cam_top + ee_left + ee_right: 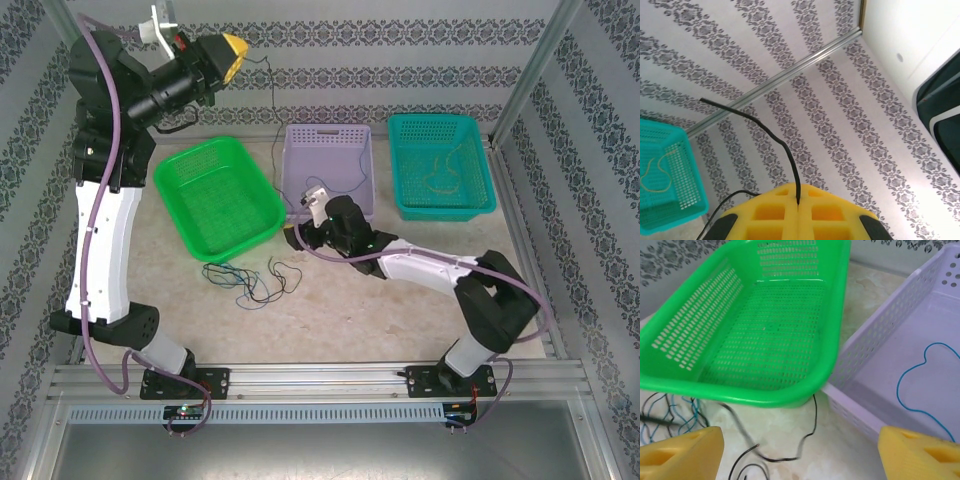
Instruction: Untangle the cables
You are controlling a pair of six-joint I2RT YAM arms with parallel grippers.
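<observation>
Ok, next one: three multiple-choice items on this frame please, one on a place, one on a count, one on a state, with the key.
1. The tan cable lies in the: A green basket; B teal basket; C purple basket.
2. Baskets on the table: A one; B two; C three.
3. The left gripper is: A shut on a dark cable; B open; C shut on nothing.
Key: 1 B, it curls on the teal floor. 2 C, green, purple and teal stand in a row. 3 A, the wire runs out from between its closed pads.

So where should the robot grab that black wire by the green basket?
Take the black wire on its lone curve beside the green basket, away from the tangle, from straight above: it lies flat on the table.
</observation>
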